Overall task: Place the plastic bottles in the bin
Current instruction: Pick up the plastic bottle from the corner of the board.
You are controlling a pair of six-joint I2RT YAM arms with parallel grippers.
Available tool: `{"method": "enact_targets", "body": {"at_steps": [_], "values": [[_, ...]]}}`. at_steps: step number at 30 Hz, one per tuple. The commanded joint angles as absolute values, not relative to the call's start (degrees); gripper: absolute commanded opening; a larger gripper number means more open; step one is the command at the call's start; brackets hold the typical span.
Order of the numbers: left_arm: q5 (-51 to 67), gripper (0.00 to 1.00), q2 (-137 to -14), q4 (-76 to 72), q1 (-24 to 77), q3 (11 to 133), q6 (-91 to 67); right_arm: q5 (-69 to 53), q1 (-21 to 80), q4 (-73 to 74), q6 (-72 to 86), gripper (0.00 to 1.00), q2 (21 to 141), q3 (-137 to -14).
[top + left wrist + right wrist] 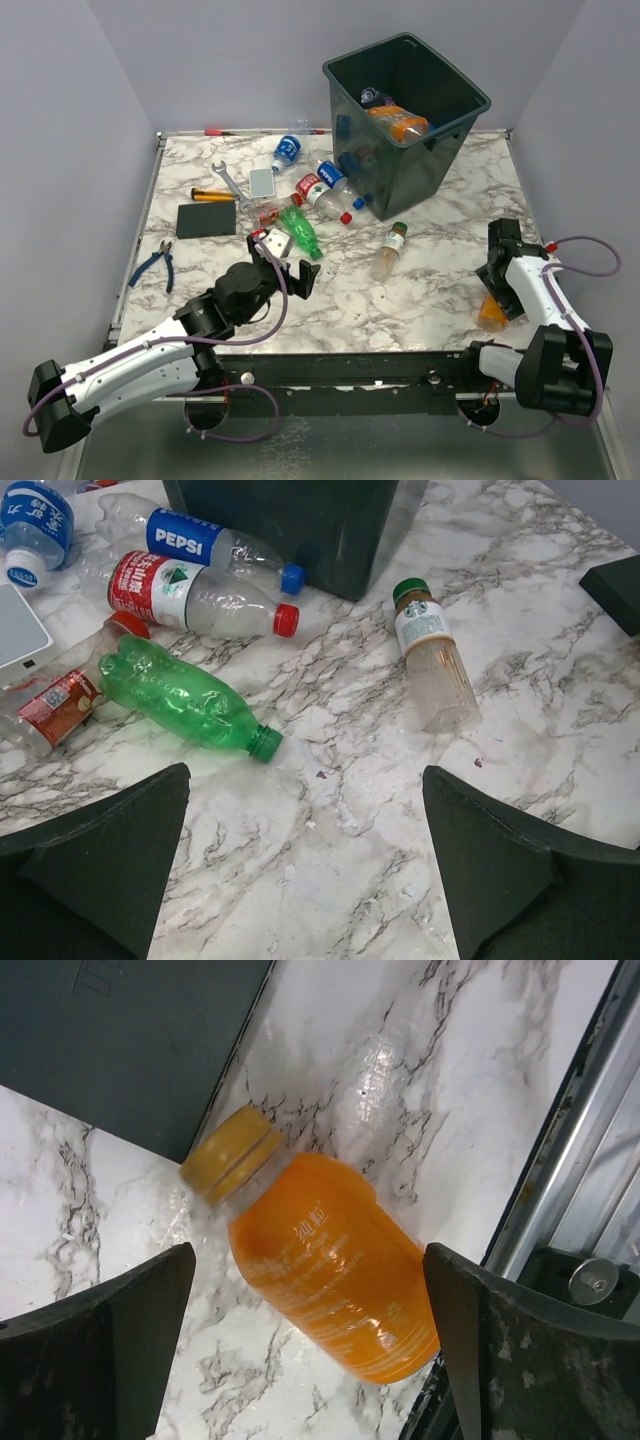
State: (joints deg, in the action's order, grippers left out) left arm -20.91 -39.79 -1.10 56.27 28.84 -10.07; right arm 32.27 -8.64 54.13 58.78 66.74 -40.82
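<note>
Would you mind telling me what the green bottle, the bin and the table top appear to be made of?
Green bottle: thin translucent plastic, glossy; light passes through and its walls are dented. Bin: dark rigid plastic by its look, smooth, slightly shiny. Table top: marble-veined and glossy; real stone or printed laminate, cannot tell.

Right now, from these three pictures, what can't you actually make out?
- Top view: the bin hides most of its contents behind its own walls.
- Top view: the right arm covers most of the orange bottle; its label is too faint to read from the right wrist.
- Left wrist view: the picture's corner cuts off the blue-labelled bottle.
- Top view: the thin red thing at the back left is too small to name.
</note>
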Motion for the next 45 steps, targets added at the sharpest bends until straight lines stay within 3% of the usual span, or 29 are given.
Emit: {"method": "enact_targets", "body": {"at_steps": [1, 11, 14, 17, 22, 28, 33, 39, 45], "values": [[-19.6, 0.99, -41.7, -0.8, 56.3, 30.8, -10.0, 29.6, -8.8, 50.2, 58.5, 1.00, 67.7, -38.7], [-20.7, 0.99, -42.2, -0.7, 56.3, 30.6, -10.7, 21.8, -8.8, 43.5, 54.5, 0.99, 67.0, -34.6], [-20.5, 0.99, -42.5, -0.7, 56.3, 30.6, -10.8, 19.8, -8.8, 41.2, 53.8, 0.95, 66.9, -33.2], [-20.3, 0.99, -42.4, -0.6, 56.3, 30.6, -11.0, 18.2, -8.9, 39.6, 53.8, 0.85, 67.4, -32.2], [-20.2, 0.99, -41.4, -0.4, 56.3, 30.5, -11.1, 17.3, -8.9, 38.6, 53.1, 0.58, 64.4, -31.6], [-20.3, 0.99, -40.7, -0.5, 56.3, 30.6, -11.1, 12.8, -8.7, 42.2, 50.4, 0.47, 52.3, -36.0], [-21.0, 0.99, -40.5, -0.7, 56.3, 30.6, -11.4, -6.1, -6.5, 38.8, 41.8, 0.36, 37.0, -43.1], [-22.6, 0.99, -37.4, -3.3, 56.3, 29.7, -12.5, -39.8, -3.8, 20.2, 38.7, 0.36, 22.8, -40.6], [-12.5, 0.99, -29.6, -20.1, 56.3, 25.5, -16.1, -47.0, -0.9, 20.9, 29.6, 0.38, 16.5, -42.6]]}}
